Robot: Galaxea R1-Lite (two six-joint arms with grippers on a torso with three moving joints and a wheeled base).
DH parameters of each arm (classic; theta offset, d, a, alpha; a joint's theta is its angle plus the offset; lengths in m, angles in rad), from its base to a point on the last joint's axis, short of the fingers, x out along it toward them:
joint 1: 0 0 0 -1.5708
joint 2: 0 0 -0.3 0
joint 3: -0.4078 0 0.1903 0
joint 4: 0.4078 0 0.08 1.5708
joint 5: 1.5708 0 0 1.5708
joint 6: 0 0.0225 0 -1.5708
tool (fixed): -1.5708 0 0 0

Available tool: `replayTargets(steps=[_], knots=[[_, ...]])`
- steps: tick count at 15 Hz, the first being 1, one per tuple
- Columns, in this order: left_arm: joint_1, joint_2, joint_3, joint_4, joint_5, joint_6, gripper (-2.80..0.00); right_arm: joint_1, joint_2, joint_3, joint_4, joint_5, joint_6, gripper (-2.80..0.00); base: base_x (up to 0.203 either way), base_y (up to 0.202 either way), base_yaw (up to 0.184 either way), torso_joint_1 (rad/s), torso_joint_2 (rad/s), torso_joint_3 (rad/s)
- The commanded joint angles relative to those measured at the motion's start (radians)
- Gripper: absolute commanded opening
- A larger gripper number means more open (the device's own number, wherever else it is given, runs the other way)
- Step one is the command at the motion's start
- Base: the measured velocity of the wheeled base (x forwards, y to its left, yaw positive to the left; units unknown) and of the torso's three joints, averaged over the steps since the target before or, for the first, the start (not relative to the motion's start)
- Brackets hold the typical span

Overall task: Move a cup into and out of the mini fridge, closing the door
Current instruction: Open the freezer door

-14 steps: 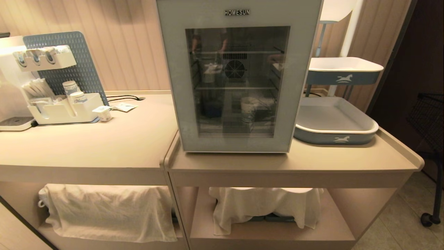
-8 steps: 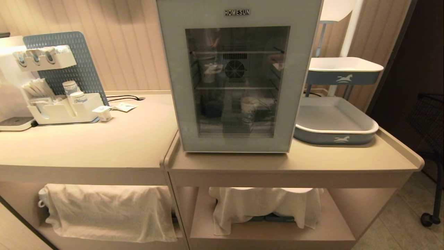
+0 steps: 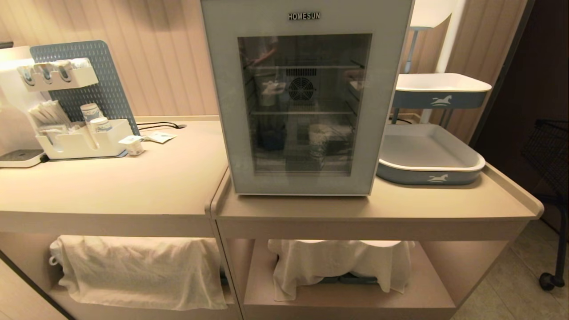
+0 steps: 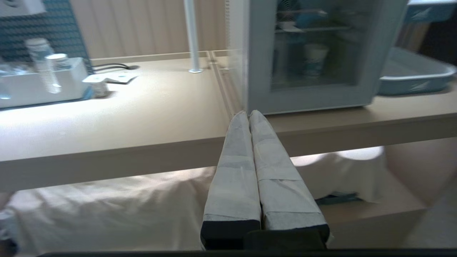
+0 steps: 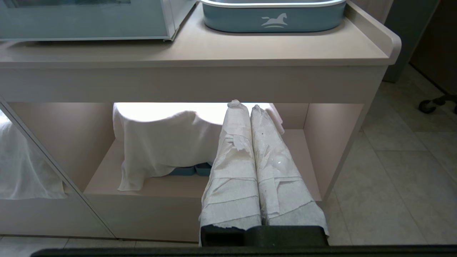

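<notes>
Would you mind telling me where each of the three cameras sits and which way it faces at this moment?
Head view: high on the robot, looking forward and down at the mini fridge, its door closed; no arm shows.
Left wrist view: behind the shut left gripper, low, facing the counter's edge and the fridge.
Right wrist view: behind the shut right gripper, lower, facing the draped cloth under the counter.
Shared: the head and left wrist views both show the cup behind the glass.

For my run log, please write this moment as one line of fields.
door: shut | cup: inside fridge, lower shelf | left gripper: shut, empty, before counter | right gripper: shut, empty, low
</notes>
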Motion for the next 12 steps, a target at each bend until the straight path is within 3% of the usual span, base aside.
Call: replayTargets(steps=[1,6,9,10,11,12], knots=[[-0.025,0.243,-0.209,0.075,-0.013,-0.045,-2.8,0.0,0.0,0.0,0.0,0.0,0.0,-2.8,0.0,0.0,0.0,0.0,0.0,0.0],[-0.077,0.728,-0.603,0.214,-0.052,-0.212,-2.8,0.001,0.0,0.0,0.0,0.0,0.0,-2.8,0.0,0.0,0.0,0.0,0.0,0.0],[-0.064,0.984,-0.831,0.235,-0.083,-0.422,-2.8,0.0,0.0,0.0,0.0,0.0,0.0,-2.8,0.0,0.0,0.0,0.0,0.0,0.0],[-0.053,1.042,-0.885,0.235,-0.142,-0.494,-2.8,0.0,0.0,0.0,0.0,0.0,0.0,-2.8,0.0,0.0,0.0,0.0,0.0,0.0],[-0.028,1.078,-0.909,0.233,-0.264,-0.537,-2.8,0.001,0.0,0.0,0.0,0.0,0.0,-2.8,0.0,0.0,0.0,0.0,0.0,0.0],[0.021,1.112,-0.923,0.225,-0.338,-0.552,-2.8,0.001,0.0,0.0,0.0,0.0,-0.001,-2.8,0.0,0.0,0.0,0.0,0.0,0.0]])
